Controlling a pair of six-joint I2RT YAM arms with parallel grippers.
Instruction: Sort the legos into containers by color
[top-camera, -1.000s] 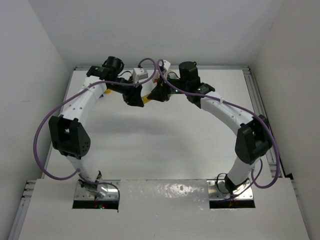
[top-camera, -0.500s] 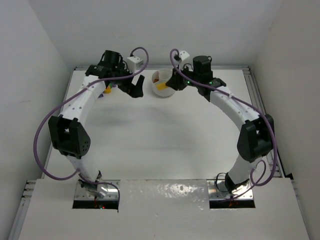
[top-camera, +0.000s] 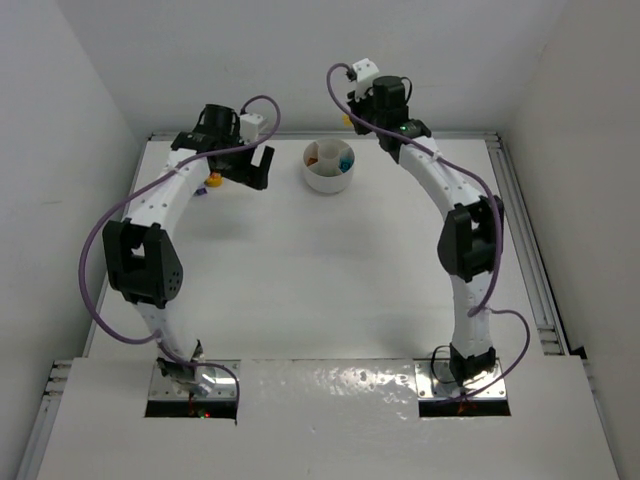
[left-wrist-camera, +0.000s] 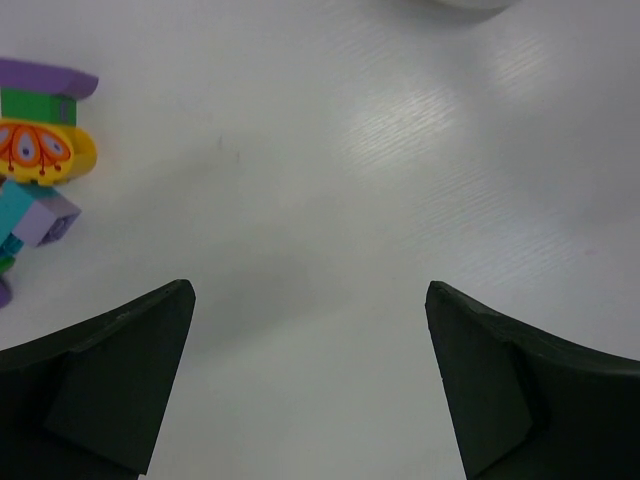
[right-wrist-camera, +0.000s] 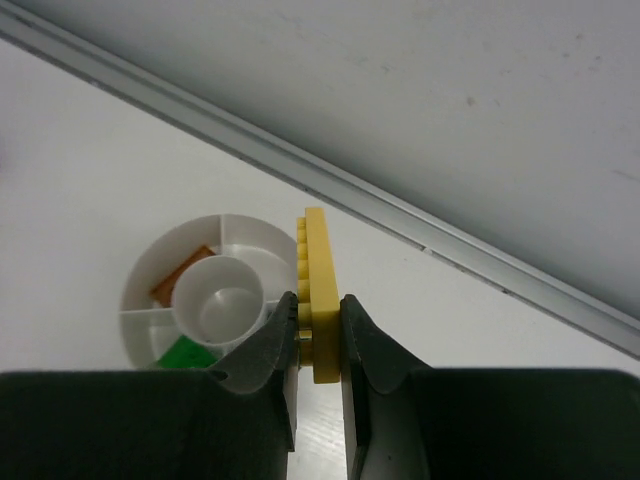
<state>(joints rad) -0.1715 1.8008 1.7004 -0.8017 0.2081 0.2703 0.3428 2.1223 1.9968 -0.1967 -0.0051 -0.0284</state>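
The white divided dish (top-camera: 329, 170) stands at the back centre of the table. It holds an orange lego (right-wrist-camera: 181, 273), a green lego (right-wrist-camera: 186, 354) and a teal one (top-camera: 346, 160) in separate wedges. My right gripper (right-wrist-camera: 318, 312) is raised behind the dish and shut on a long yellow lego (right-wrist-camera: 320, 285), also seen as a yellow lego (top-camera: 346, 121) from above. My left gripper (left-wrist-camera: 305, 292) hangs open and empty over bare table, left of the dish. A cluster of loose legos (top-camera: 211, 182) lies to its left: purple (left-wrist-camera: 45, 78), green (left-wrist-camera: 35, 105), yellow with an orange print (left-wrist-camera: 45, 155), teal (left-wrist-camera: 14, 208).
A metal rail (right-wrist-camera: 420, 232) runs along the back edge of the table, just behind the dish, with the white wall above it. Side walls enclose the table left and right. Purple cables loop off both arms.
The two grippers were together over the dish. The left one opened and swung left toward the loose legos. The right one moved back behind the dish, still holding the yellow lego.
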